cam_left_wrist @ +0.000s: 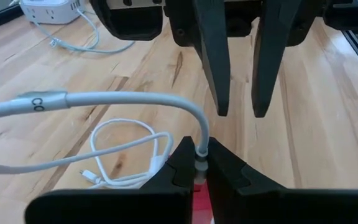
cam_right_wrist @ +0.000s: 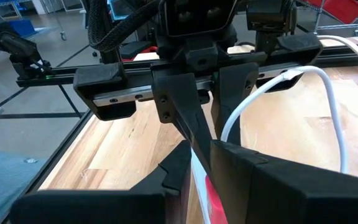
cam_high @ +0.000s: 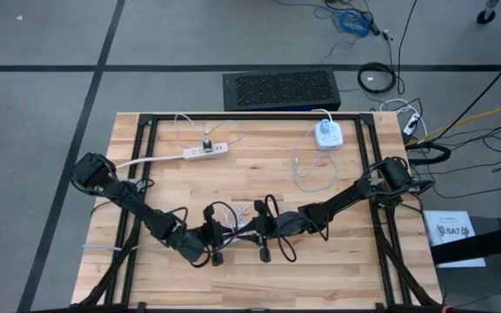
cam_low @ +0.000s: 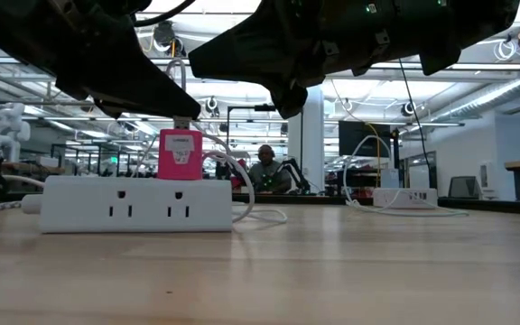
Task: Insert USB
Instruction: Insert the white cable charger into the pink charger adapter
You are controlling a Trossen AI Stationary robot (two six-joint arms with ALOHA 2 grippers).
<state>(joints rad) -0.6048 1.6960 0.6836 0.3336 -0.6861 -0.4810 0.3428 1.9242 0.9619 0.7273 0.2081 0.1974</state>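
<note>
Pinched in the left gripper (cam_left_wrist: 202,167), a white USB cable's plug (cam_left_wrist: 201,163) faces down toward the red block in the power strip; aligning and inserting comes next.

Your left arm (cam_high: 137,204) and right arm (cam_high: 346,198) are matte black, jointed in chunky segments, with black cables looping along them. Each ends in a squared black rail block carrying two tapered, wedge-shaped jaws.

"CO" on the white cable's sleeve (cam_left_wrist: 42,101), rest cut off
</note>
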